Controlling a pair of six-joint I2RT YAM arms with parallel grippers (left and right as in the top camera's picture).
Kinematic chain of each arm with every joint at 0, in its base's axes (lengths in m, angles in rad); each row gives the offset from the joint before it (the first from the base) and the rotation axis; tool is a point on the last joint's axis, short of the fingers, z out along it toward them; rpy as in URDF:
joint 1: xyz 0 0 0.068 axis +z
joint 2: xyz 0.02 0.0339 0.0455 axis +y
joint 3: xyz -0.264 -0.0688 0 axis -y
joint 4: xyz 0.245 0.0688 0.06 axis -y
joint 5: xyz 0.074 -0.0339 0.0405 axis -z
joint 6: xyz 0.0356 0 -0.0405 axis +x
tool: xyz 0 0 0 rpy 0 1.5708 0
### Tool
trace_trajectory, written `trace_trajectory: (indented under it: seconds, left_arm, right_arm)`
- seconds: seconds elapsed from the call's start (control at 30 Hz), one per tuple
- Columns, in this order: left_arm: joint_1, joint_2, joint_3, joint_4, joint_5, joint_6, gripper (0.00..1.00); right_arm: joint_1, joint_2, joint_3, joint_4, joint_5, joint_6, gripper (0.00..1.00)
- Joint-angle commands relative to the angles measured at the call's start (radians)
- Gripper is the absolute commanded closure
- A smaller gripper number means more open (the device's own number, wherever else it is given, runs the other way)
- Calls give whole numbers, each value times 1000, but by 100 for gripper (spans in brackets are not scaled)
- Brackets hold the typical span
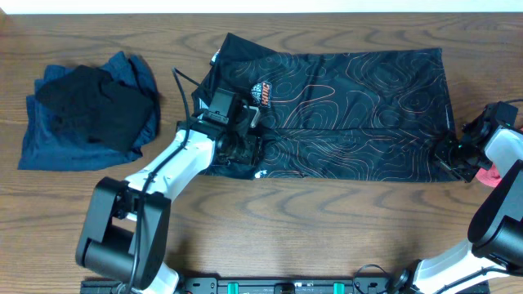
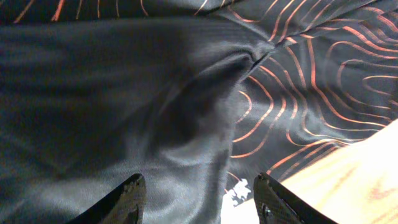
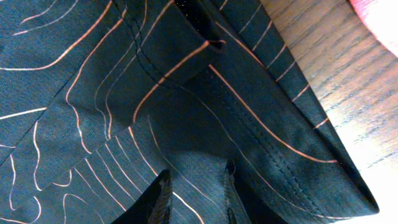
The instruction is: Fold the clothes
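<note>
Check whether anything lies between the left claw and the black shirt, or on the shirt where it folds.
Nothing visible does. The left claw hangs open right over the black shirt, with bare cloth beneath its fingers. No loose item lies on the shirt; the blue-and-black pile lies apart, to its left.

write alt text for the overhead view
A black shirt with orange contour lines lies flat across a wooden table. The left fingers sit over its left end, the right fingers at its right edge. A pile of dark blue and black clothes lies apart, far left.
</note>
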Motion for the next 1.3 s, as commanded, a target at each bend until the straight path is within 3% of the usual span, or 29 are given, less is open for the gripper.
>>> trace_trajectory:
  seconds: [0.0, 0.57, 0.87, 1.27]
  left_arm:
    - [0, 39, -3, 13, -35, 21, 42]
    - [-61, 80, -3, 34, -25, 68, 43]
    - [-107, 86, -3, 61, -158, 103, 43]
    - [-107, 105, -3, 124, -202, 103, 61]
  right_arm:
    - [20, 32, -33, 4, 25, -12, 73]
    - [20, 32, -33, 4, 25, -12, 72]
    - [20, 32, -33, 1, 25, -12, 72]
    - [20, 32, -33, -2, 25, -12, 72]
